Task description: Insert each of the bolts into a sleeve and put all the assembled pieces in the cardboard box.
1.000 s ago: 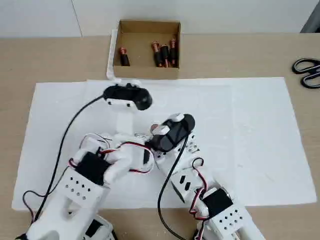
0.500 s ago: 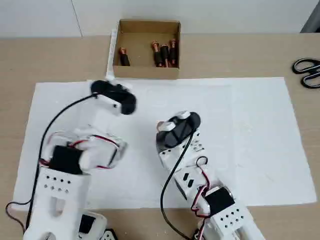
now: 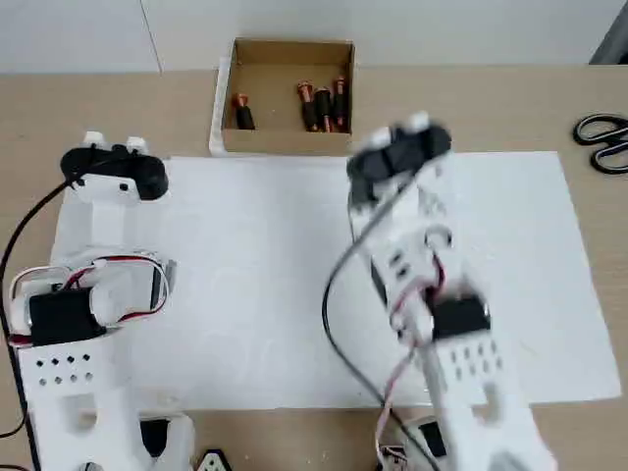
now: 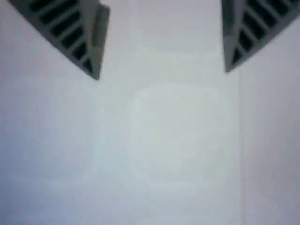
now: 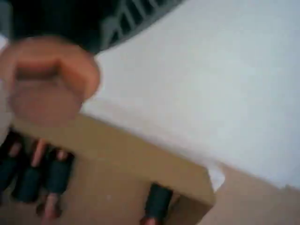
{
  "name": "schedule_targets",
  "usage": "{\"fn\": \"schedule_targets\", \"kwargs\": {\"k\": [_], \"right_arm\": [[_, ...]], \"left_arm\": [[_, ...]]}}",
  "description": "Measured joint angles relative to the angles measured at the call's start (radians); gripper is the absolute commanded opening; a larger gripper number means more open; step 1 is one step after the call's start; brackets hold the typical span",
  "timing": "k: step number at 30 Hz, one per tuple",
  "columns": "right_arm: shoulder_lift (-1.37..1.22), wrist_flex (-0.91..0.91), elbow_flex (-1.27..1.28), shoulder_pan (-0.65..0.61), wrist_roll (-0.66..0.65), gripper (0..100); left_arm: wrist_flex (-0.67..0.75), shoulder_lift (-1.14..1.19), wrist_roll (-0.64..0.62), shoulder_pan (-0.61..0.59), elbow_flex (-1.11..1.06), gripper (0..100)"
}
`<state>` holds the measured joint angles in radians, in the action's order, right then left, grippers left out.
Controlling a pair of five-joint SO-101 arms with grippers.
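The cardboard box stands at the table's far side with several assembled bolt-and-sleeve pieces lying in it. My right arm reaches out to just short of the box's front right corner. In the right wrist view my right gripper is shut on a copper-coloured bolt that hangs over the paper at the box wall, with black sleeves inside below. My left gripper is open with nothing in it over bare white paper, at the sheet's far left corner.
A large white paper sheet covers the table's middle. Scissors lie at the far right edge on the wooden tabletop. A white strip lies along the box's left side.
The two arms have parted from the middle of the sheet. My left arm swung out to the left. My right arm stretched forward to the box with the bolt in its gripper.
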<state>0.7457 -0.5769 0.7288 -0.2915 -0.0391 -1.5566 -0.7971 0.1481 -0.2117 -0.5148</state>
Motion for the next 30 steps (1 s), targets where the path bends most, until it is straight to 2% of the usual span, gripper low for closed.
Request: {"fn": "schedule_targets", "kwargs": {"k": [7,14,22,30], "right_arm": [[-0.608,0.31,-0.463,0.006,-0.003,0.4],[-1.142,0.628,-0.804,-0.028,-0.006,0.4],[-1.534,0.671,-1.079,-0.058,-0.006,0.4],[-1.674,0.672,-1.181,-0.097,-0.006,3.6]], "left_arm": [[0.0,0.0,0.0,-0.006,0.0,16],[0.0,0.0,0.0,-0.006,0.0,16],[0.0,0.0,0.0,-0.006,0.0,16],[0.0,0.0,0.0,-0.006,-0.037,16]]}}
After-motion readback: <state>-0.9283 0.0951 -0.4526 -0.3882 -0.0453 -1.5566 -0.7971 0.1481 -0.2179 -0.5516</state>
